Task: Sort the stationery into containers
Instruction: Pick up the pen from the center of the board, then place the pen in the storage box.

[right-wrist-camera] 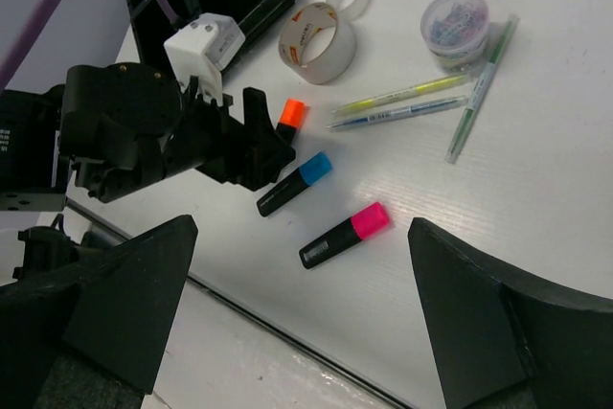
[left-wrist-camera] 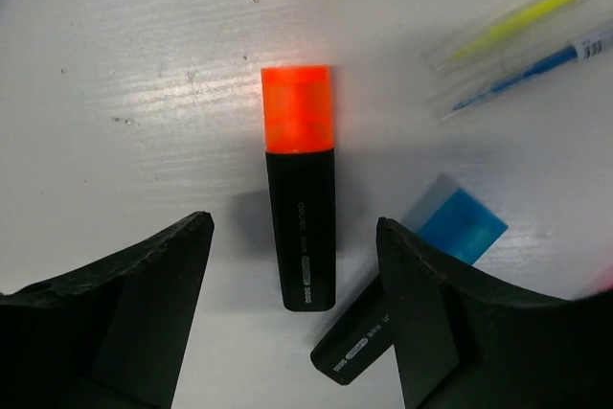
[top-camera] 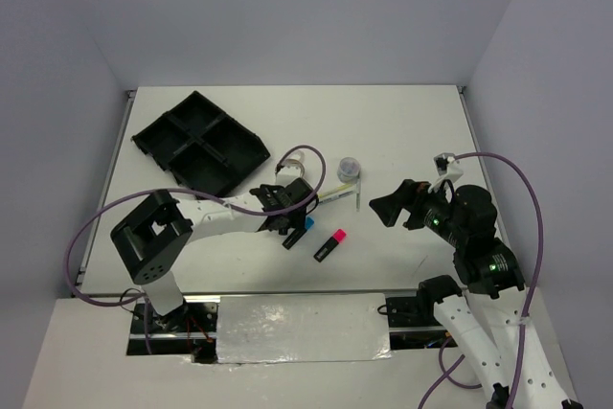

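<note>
On the worktop [top-camera: 402, 131], straddled orange highlighter [left-wrist-camera: 302, 198] with left gripper [left-wrist-camera: 292, 229] open, empty (right gripper [right-wrist-camera: 302, 225] too); sorted nothing yet.

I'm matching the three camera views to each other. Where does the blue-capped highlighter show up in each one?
Top external: blue-capped highlighter just below centre, left of the pink highlighter.
Left wrist: lower right, only partly showing.
Right wrist: near centre, between the orange highlighter and the pink one.
Shared landmark: the yellow pen, up and right of it in every view.
</note>
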You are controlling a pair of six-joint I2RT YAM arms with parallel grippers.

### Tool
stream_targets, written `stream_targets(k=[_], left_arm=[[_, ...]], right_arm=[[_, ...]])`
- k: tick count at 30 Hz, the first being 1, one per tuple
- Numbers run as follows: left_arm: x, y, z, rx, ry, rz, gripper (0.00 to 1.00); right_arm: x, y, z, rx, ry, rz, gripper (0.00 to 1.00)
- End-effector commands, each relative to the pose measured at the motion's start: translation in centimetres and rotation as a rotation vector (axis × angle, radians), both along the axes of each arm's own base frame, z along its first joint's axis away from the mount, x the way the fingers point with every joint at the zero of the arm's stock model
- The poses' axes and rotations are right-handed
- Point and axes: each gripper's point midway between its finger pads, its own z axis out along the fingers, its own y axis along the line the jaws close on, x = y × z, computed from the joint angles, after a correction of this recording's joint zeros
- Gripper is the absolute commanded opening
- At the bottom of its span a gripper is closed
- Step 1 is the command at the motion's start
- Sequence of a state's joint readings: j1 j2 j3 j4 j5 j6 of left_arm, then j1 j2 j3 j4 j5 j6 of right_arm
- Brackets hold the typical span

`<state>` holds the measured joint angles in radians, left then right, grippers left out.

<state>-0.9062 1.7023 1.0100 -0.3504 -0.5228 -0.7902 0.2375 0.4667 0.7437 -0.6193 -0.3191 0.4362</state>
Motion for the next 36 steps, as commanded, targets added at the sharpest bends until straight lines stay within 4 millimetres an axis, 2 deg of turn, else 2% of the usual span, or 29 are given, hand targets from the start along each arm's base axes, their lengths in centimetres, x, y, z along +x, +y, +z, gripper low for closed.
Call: stream_targets(k=[1,2,3,10,12,13,14,15,16,17,19,20,21,23,24,25,28,29,31,32,34,35,36], left_arm=[[1.4,-0.4,0.1,-0.038,-0.036,0.023,0.80],[1.4,-0.4,0.0,-0.036,-0.033,0.024,0.73],[1.3,-0.4,-0.2,-0.035,-0.026,0.023,0.70],[0.2,0.4,-2.9,-0.006,0.033,0.028,0.62],[0.0,0.4,-3.3,-0.009,0.039,0.028,0.62],[-0.3,0.5,-3.4,-0.007,0.043,0.024,0.59],[-0.2,0.6,-3.4,-0.005,0.044,0.027,0.43],[-0.4,0.9,-3.4,0.007,0.050,0.033,0.36],[-0.3,1.0,-3.1,0.013,0.044,0.039,0.22],[-0.3,1.2,-2.8,0.018,0.040,0.044,0.16],[-0.2,1.9,-1.2,0.027,0.013,0.068,0.12],[0.0,2.1,0.4,0.008,-0.019,0.076,0.12],[-0.1,2.9,1.1,0.029,-0.024,0.091,0.11],[0.6,3.5,3.4,0.031,-0.073,0.119,0.08],[1.3,3.7,5.5,0.003,-0.107,0.137,0.08],[1.4,4.5,6.3,0.013,-0.113,0.151,0.07],[3.4,6.8,9.5,-0.036,-0.161,0.225,0.04],[4.7,8.6,10.5,-0.083,-0.160,0.278,0.03],[6.8,10.1,12.0,-0.167,-0.198,0.338,0.04],[8.2,12.8,12.5,-0.195,-0.214,0.427,0.05],[9.9,15.0,13.8,-0.240,-0.228,0.506,0.05],[11.0,17.9,13.6,-0.232,-0.227,0.604,0.05],[12.3,19.3,15.1,-0.243,-0.265,0.651,0.06]], right_arm=[[0.5,0.4,0.8,0.009,-0.051,0.026,1.00],[0.5,0.4,0.9,0.009,-0.053,0.026,1.00],[0.4,0.5,0.9,0.009,-0.051,0.029,1.00],[0.3,0.4,1.8,0.008,-0.067,0.029,1.00],[0.1,0.4,2.2,0.008,-0.074,0.031,1.00],[0.1,0.3,2.3,0.008,-0.076,0.028,1.00],[0.1,0.3,2.3,0.007,-0.075,0.028,1.00],[0.0,0.4,2.4,0.008,-0.076,0.031,1.00],[0.0,0.4,2.4,0.007,-0.080,0.031,1.00],[0.0,0.3,2.4,0.006,-0.081,0.032,1.00],[0.0,0.3,2.4,0.004,-0.080,0.028,1.00],[0.0,0.3,2.4,-0.001,-0.081,0.031,1.00],[0.0,0.2,2.3,-0.001,-0.082,0.028,1.00],[0.0,0.2,2.2,-0.004,-0.083,0.029,1.00],[0.0,0.2,2.1,-0.006,-0.083,0.026,1.00],[0.1,0.2,2.0,-0.006,-0.081,0.026,1.00],[0.0,0.2,1.9,-0.006,-0.082,0.031,1.00],[0.0,0.3,1.9,-0.003,-0.082,0.035,1.00],[-0.1,0.4,1.9,-0.001,-0.086,0.039,1.00],[-0.1,0.4,1.9,0.000,-0.093,0.041,1.00],[0.1,0.3,1.7,-0.005,-0.093,0.035,1.00],[0.1,0.3,1.6,-0.008,-0.090,0.034,1.00],[0.1,0.4,1.5,-0.007,-0.087,0.044,1.00]])
